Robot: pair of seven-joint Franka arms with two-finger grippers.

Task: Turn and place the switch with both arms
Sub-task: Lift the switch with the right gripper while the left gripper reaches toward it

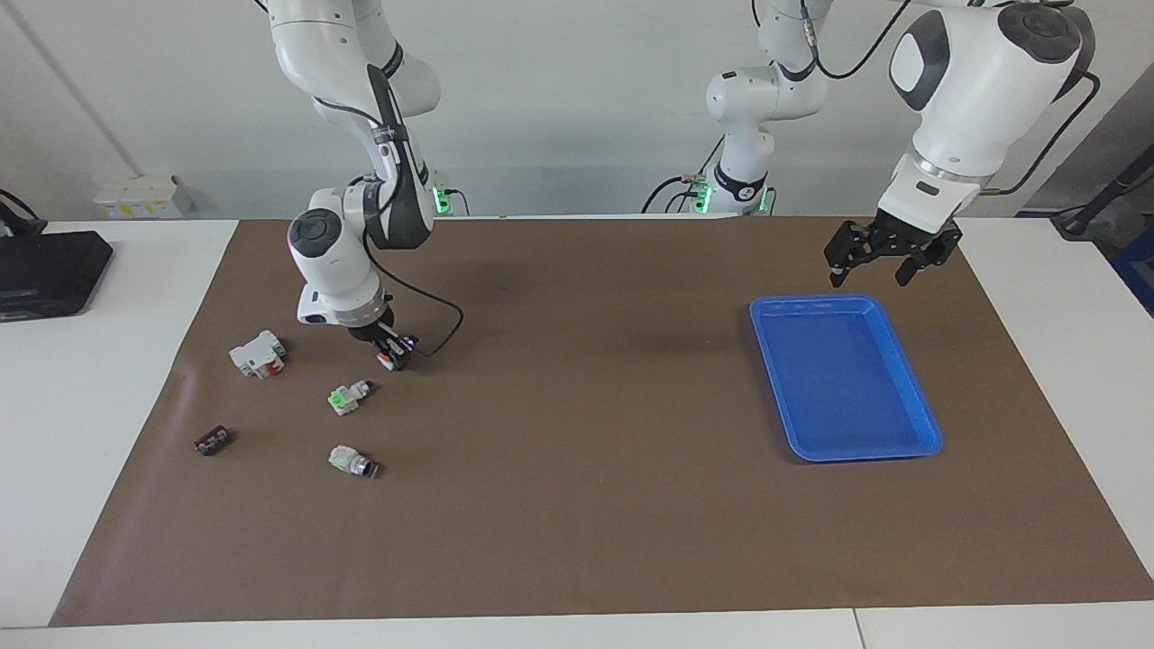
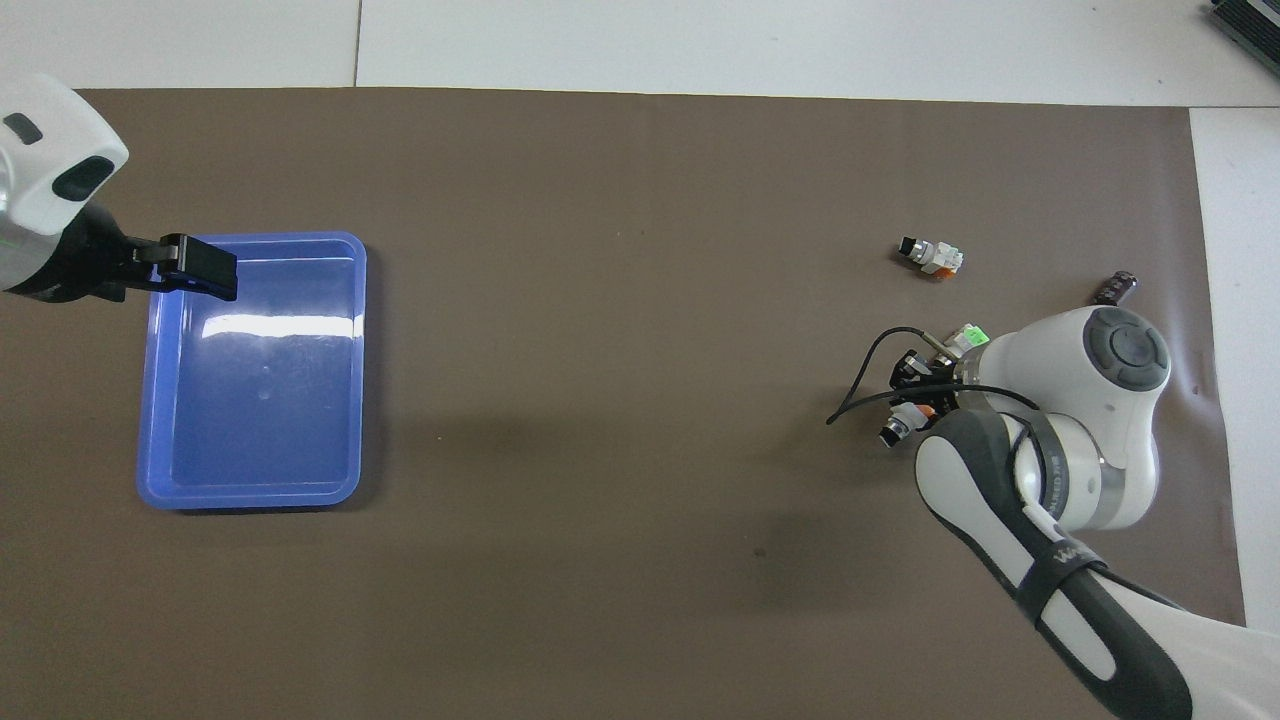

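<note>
Clamping the switch [image 1: 389, 358] in its closed claw, the right gripper [image 1: 394, 352] sits low over the brown mat [image 1: 577, 505]. The left gripper [image 1: 888, 257] waits, wide open, above the blue tray's [image 1: 911, 446] rim.

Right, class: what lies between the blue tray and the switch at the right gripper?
Bare brown mat, plus a black cable from the right gripper beside the switch; the facing view shows it.
</note>
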